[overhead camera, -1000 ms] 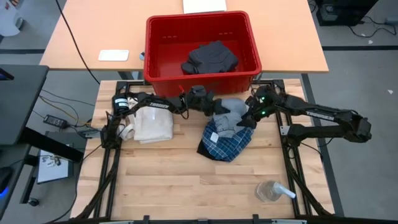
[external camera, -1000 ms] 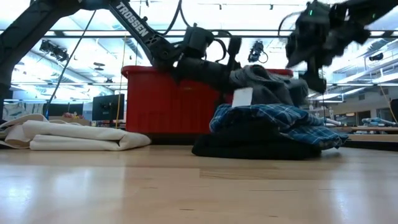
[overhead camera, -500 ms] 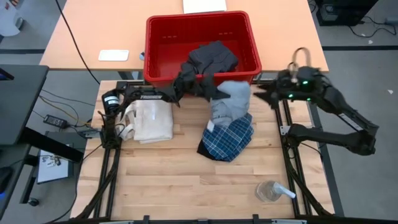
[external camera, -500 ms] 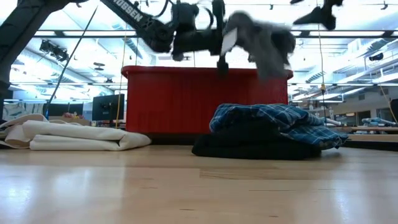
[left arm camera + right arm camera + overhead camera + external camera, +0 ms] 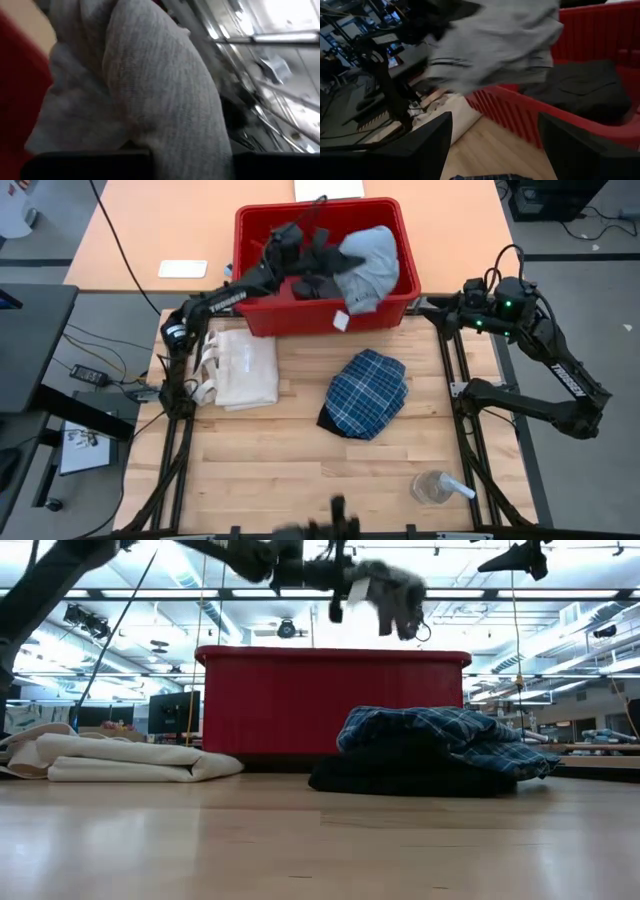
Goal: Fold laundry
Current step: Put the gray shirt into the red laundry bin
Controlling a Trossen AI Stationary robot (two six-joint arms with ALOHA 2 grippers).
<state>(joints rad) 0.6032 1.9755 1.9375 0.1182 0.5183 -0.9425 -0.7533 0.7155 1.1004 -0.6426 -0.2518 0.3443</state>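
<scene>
A grey garment (image 5: 365, 260) hangs in the air over the red bin (image 5: 260, 310), with my left gripper (image 5: 322, 265) shut on it; a white tag (image 5: 340, 321) dangles from it. The low view shows the grey garment (image 5: 392, 592) well above the bin's rim. The blue-and-white plaid garment (image 5: 366, 393) lies in a heap on the table's wood. A black garment (image 5: 580, 90) rests on the bin's floor. My right gripper (image 5: 492, 150) stands open and high at the table's far right corner, pointing at the bin, holding nothing. My left gripper holds the grey garment by a bunched fold (image 5: 145, 142), which fills the left wrist view and hides the fingertips. The gripper reaches about level from the table's left. The garment is lifted clear and droops slack below and beyond the fingers.
A folded beige cloth (image 5: 243, 370) lies at the table's left. A clear plastic cup-like thing (image 5: 436, 486) sits near the front right corner. Behind the bin stands another table with a white flat object (image 5: 182, 268).
My left gripper has risen and swung toward the far edge, carrying the grey garment off the plaid heap until it hangs clear over the red bin. My right gripper has pulled back from the heap, up and toward the table's right edge. The plaid garment has stayed in place.
</scene>
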